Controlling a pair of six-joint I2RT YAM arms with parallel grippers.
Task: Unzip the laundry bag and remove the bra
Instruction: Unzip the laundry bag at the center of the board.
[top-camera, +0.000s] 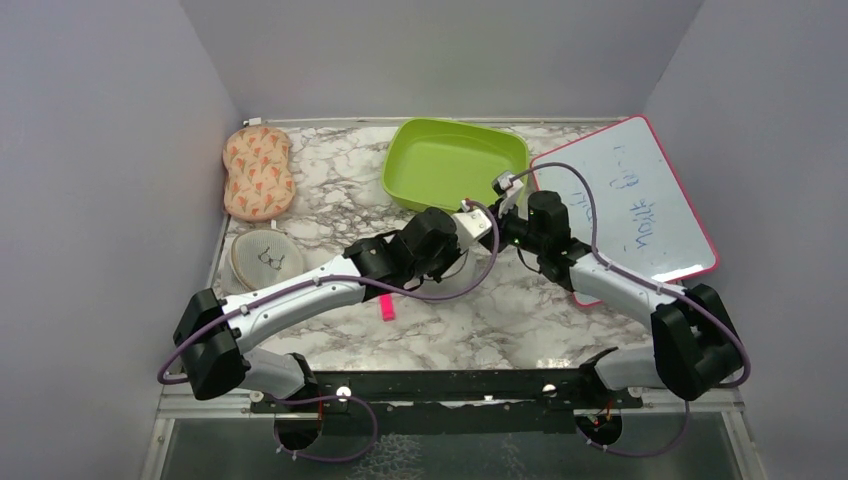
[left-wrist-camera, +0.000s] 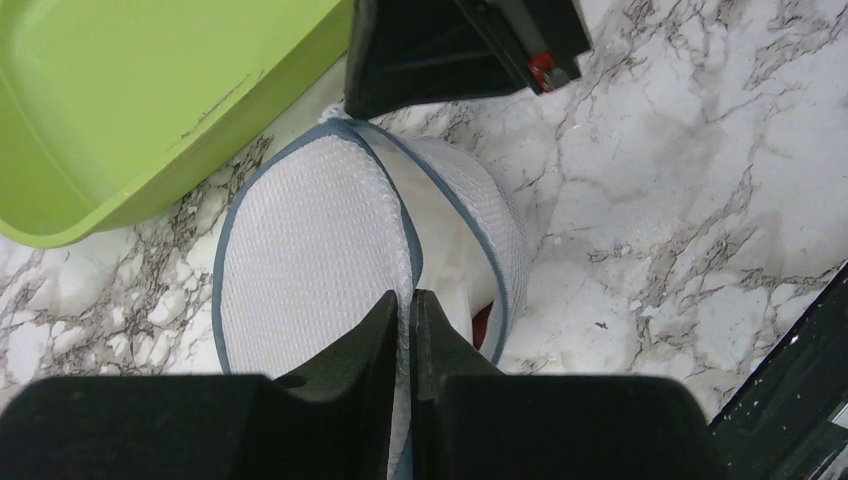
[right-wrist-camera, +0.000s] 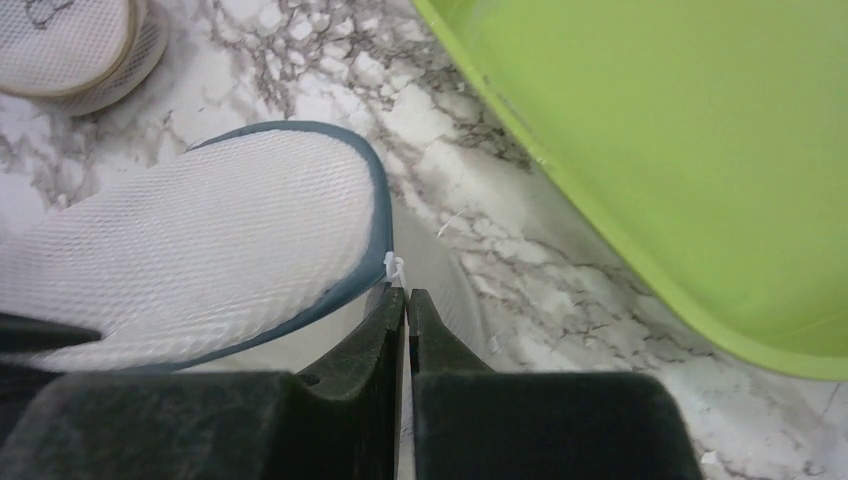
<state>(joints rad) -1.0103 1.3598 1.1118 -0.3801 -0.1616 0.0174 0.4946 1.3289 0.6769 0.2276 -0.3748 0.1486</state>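
The laundry bag (left-wrist-camera: 310, 260) is a white mesh round case with a blue-grey zip rim, lying on the marble table beside the green tray. Its rim is parted, and white lining and a bit of red (left-wrist-camera: 483, 325) show inside. My left gripper (left-wrist-camera: 410, 295) is shut on the edge of the mesh top half. My right gripper (right-wrist-camera: 407, 292) is shut at the rim of the bag (right-wrist-camera: 200, 240), with the white zip pull (right-wrist-camera: 396, 267) at its fingertips. In the top view both grippers, left (top-camera: 460, 243) and right (top-camera: 503, 222), meet over the bag and hide most of it.
A green tray (top-camera: 455, 165) stands just behind the grippers. A whiteboard (top-camera: 630, 205) lies at the right. A beige mesh case with a bra icon (top-camera: 265, 258) and an orange-patterned padded piece (top-camera: 258, 172) lie at the left. A small pink item (top-camera: 387, 308) lies near the front.
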